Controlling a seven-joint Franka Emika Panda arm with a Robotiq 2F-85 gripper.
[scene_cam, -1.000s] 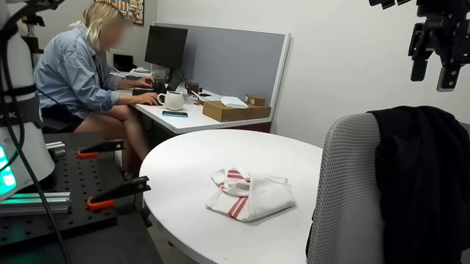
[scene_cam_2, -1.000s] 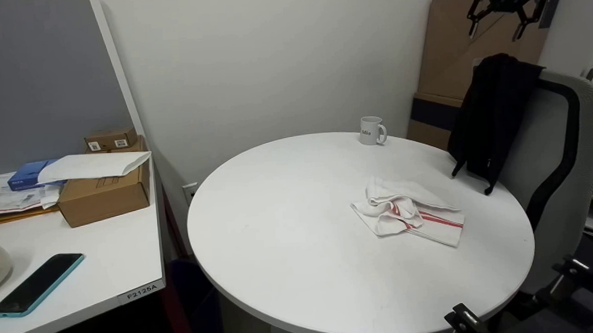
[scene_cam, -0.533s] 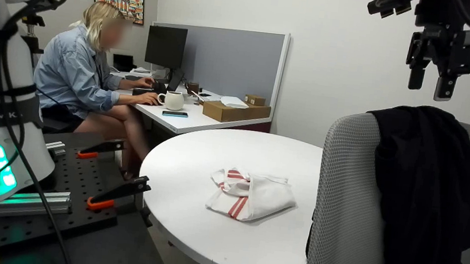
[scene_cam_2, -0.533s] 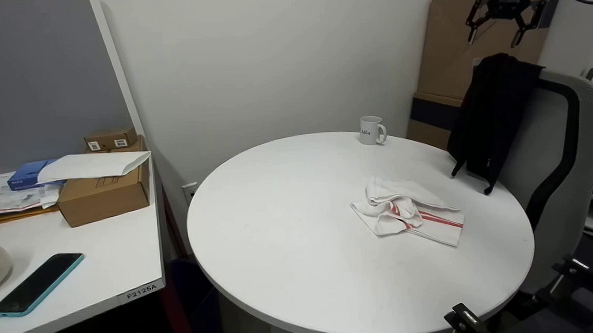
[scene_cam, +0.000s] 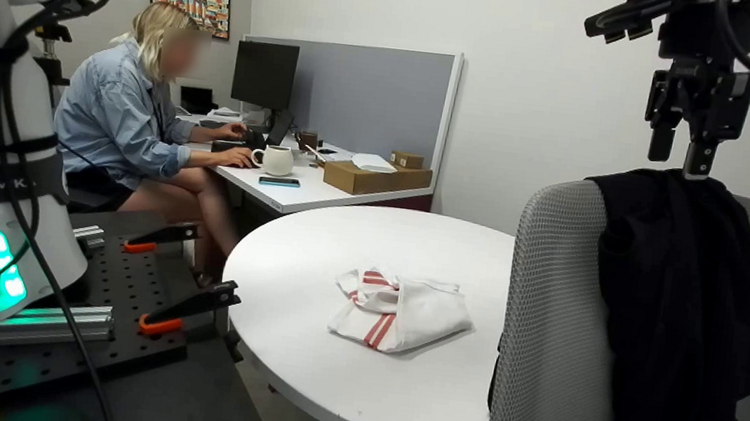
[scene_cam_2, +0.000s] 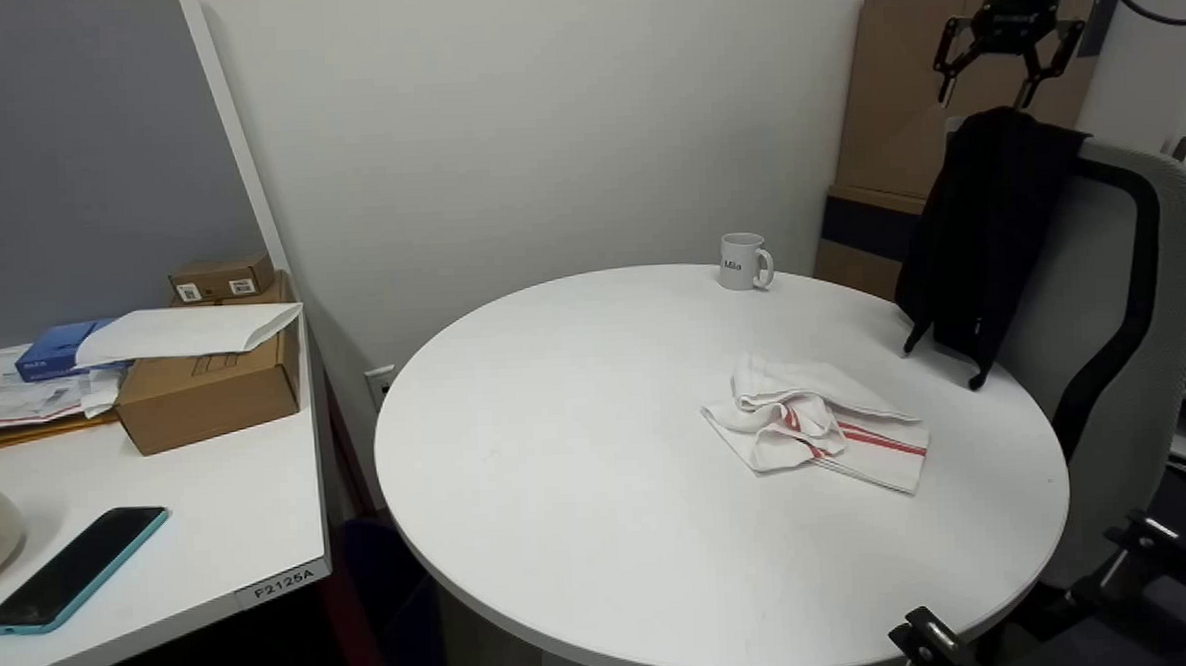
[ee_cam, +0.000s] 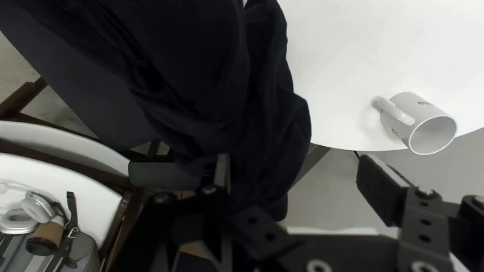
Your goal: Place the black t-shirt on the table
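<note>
You have the t-shirt (scene_cam: pixel 681 309) draped over the back of the chair (scene_cam: pixel 555 330), your gripper (scene_cam: pixel 679 157) just at its top; you cannot tell whether they touch. In an exterior view, the table (scene_cam_2: pixel 578 454) stands left of that chair, with the cloth (scene_cam_2: pixel 878 451) on its right-hand part and the mug (scene_cam_2: pixel 740 263) by its far edge; farther left, on the desk (scene_cam_2: pixel 210 500), a phone (scene_cam_2: pixel 75 569) lies before a carton (scene_cam_2: pixel 217 397)
</note>
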